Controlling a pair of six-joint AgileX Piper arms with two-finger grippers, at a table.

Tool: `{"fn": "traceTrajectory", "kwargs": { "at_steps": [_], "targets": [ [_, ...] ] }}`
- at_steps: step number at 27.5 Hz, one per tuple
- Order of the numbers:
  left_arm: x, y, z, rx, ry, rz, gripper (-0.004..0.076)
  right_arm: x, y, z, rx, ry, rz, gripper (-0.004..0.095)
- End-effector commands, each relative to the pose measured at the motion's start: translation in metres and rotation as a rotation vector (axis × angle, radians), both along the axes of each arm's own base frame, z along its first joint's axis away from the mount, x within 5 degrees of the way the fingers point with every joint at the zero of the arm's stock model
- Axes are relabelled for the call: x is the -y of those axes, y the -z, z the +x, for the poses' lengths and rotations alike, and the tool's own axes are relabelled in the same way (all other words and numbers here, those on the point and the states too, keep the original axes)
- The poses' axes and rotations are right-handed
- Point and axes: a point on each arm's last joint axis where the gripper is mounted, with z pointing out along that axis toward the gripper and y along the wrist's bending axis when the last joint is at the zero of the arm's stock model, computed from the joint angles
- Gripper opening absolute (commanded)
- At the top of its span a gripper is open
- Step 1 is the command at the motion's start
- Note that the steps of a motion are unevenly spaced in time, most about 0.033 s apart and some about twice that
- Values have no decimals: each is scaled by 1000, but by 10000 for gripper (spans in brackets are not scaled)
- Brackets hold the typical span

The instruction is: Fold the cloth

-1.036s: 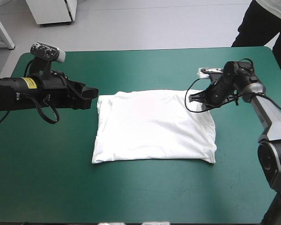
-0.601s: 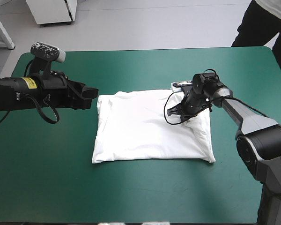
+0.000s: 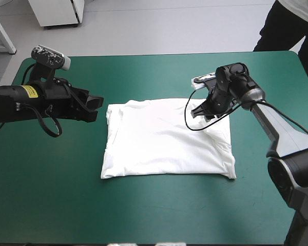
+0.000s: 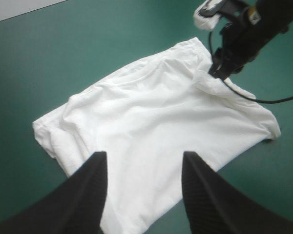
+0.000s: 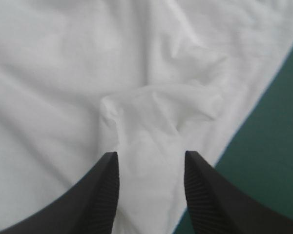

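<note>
The white T-shirt (image 3: 167, 139) lies as a flat folded rectangle in the middle of the table. My right gripper (image 3: 206, 110) is low over its far right corner. In the right wrist view it (image 5: 150, 161) is open, and its fingers straddle a raised ridge of the T-shirt (image 5: 151, 112). My left gripper (image 3: 96, 104) hovers just off the shirt's far left corner. Seen from the left wrist, this gripper (image 4: 144, 161) is open and nothing is between its fingers. That view looks across the T-shirt (image 4: 151, 126) to the right gripper (image 4: 220, 70).
The teal-green cover (image 3: 143, 205) shows on every side of the shirt, widest toward the near edge and the left. The table's rounded far right corner (image 3: 292, 54) lies beyond the right arm.
My right gripper drew the shirt's far right corner inward to the left, then drew back slightly toward the far edge, leaving the cloth puckered. My left gripper drew back a little.
</note>
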Motion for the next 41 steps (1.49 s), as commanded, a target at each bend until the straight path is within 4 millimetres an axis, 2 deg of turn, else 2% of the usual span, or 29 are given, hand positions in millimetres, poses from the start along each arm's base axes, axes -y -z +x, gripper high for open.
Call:
{"fn": "traceTrajectory", "kwargs": {
  "at_steps": [1,4,6,8,10,16,21,28,36,41],
  "targets": [
    [-8,-9,-25,18,-25,9,358,19,-55,-30,121,34,-11,426],
    [-12,15,-45,-12,-42,99,359,41,-88,-77,210,73,-23,426],
    [-18,37,-48,-77,-110,140,397,54,-102,-112,258,89,-24,426],
    [-18,63,-43,-155,-122,190,469,65,-113,-146,308,116,0,426],
    [-15,85,-33,-232,-127,235,475,74,-119,-168,345,130,3,426],
    [-2,152,2,-415,-155,287,475,93,-127,-214,444,155,-15,428],
    [7,196,21,-520,-163,301,475,99,-128,-228,473,188,-9,428],
    [16,226,44,-534,-207,271,475,96,-111,-226,408,186,-11,428],
    [24,266,60,-610,-228,298,475,95,-98,-225,365,187,-12,428],
    [41,285,62,-653,-192,335,459,94,-74,-223,297,179,-35,434]
  ]
}}
